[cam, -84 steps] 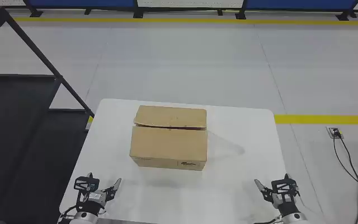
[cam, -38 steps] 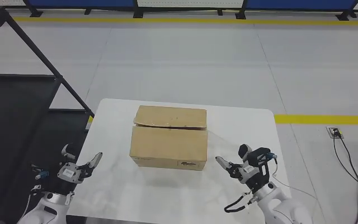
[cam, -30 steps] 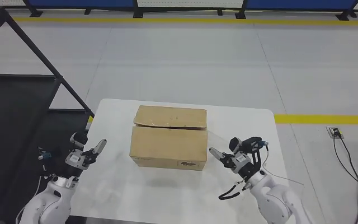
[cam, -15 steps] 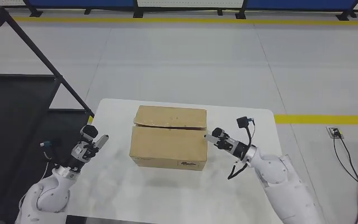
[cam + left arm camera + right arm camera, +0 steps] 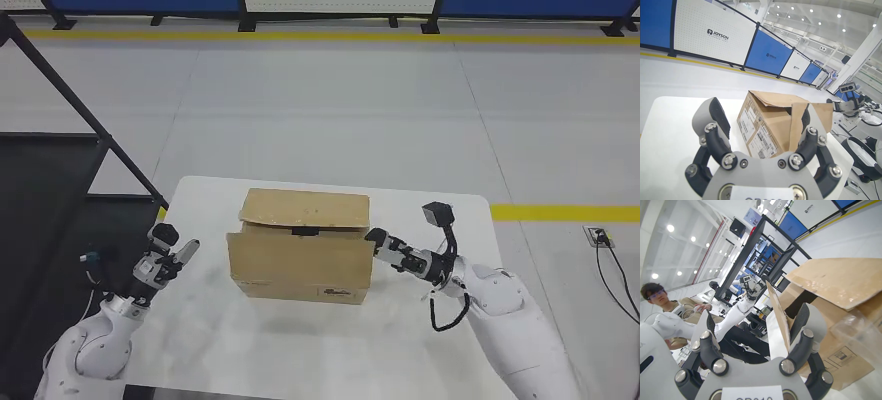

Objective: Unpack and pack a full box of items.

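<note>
At the middle of the white table, a cardboard box, long side toward the robot, contents hidden. Lying flat, the far flap; tipped up off the seam, the near flap, with a dark gap showing beneath its edge. Box partly opened and nothing out yet, so unpacking judged barely begun.

At the box's right end, the right gripper, jaws apart, straddling the near flap's short edge: one finger on the inner side of the card, the other out in free air on the outer side. Not clamped on anything; seemingly propping the flap from beneath rather than pinching it, a fair hold for thin card hinged on a crease. Close by at the box's upper edge, a scrap of clear film, probably loose tape, suggesting little seal left to resist.

Off the box's left end, near but apart from it, the left gripper, jaws likewise wide and empty, aimed at the flap's opposite corner. Likely placed there to take that end, or to steady a light box against sliding under a one-sided push.

Next call, as judged: swing the near flap fully outward, lifting evenly to avoid twisting or tearing the card.
</note>
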